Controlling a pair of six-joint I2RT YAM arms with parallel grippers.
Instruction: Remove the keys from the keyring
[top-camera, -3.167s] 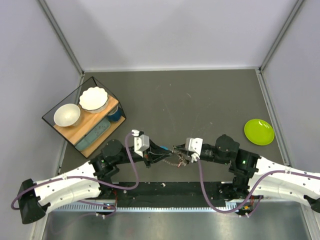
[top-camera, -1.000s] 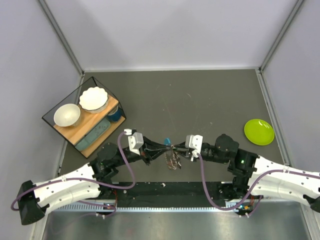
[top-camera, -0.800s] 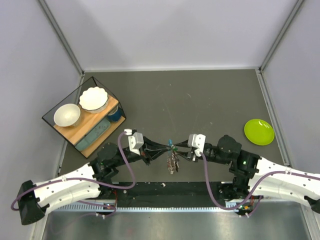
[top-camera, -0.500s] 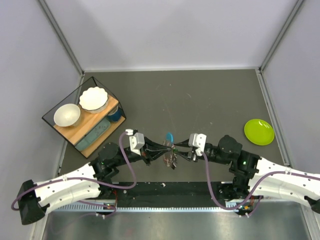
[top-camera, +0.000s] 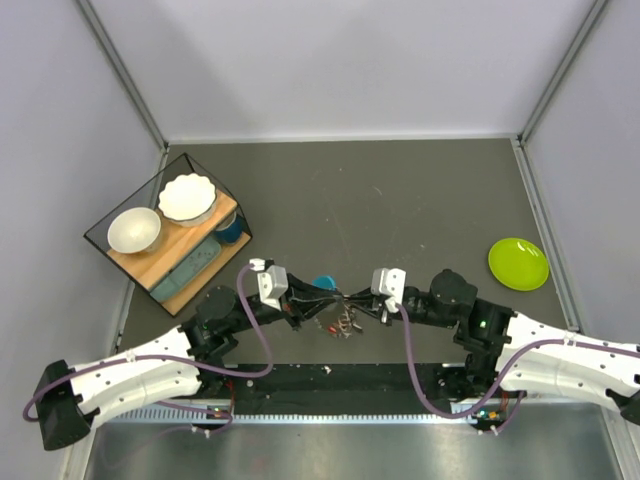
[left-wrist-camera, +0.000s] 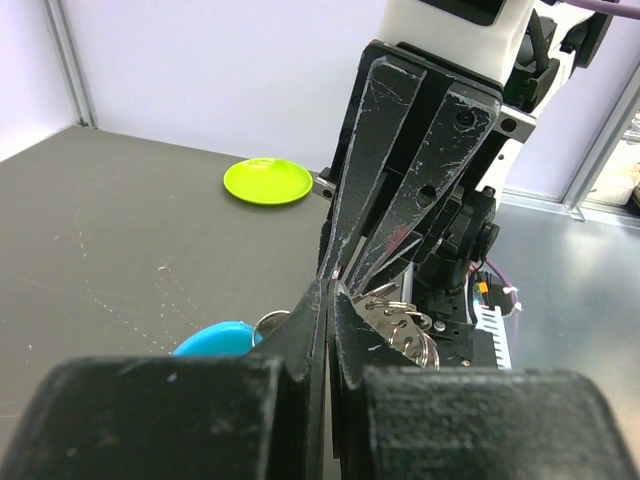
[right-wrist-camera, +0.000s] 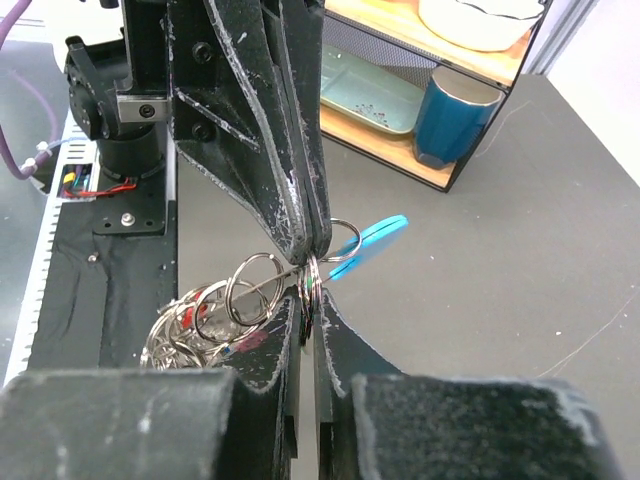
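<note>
Both left gripper (left-wrist-camera: 327, 300) and right gripper (right-wrist-camera: 308, 300) pinched tight, seemingly on the keyring (right-wrist-camera: 250, 287), keys (right-wrist-camera: 180, 335) dangling beneath.

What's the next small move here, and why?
Probably open the left gripper to regrip, while the right gripper holds the keyring: both are shut tip to tip on the keyring, the keys dangle beneath, and none looks freed yet.

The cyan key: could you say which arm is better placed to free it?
Probably right: left gripper and right gripper both pinch the keyring, but the cyan key lies ahead of right's.
</note>
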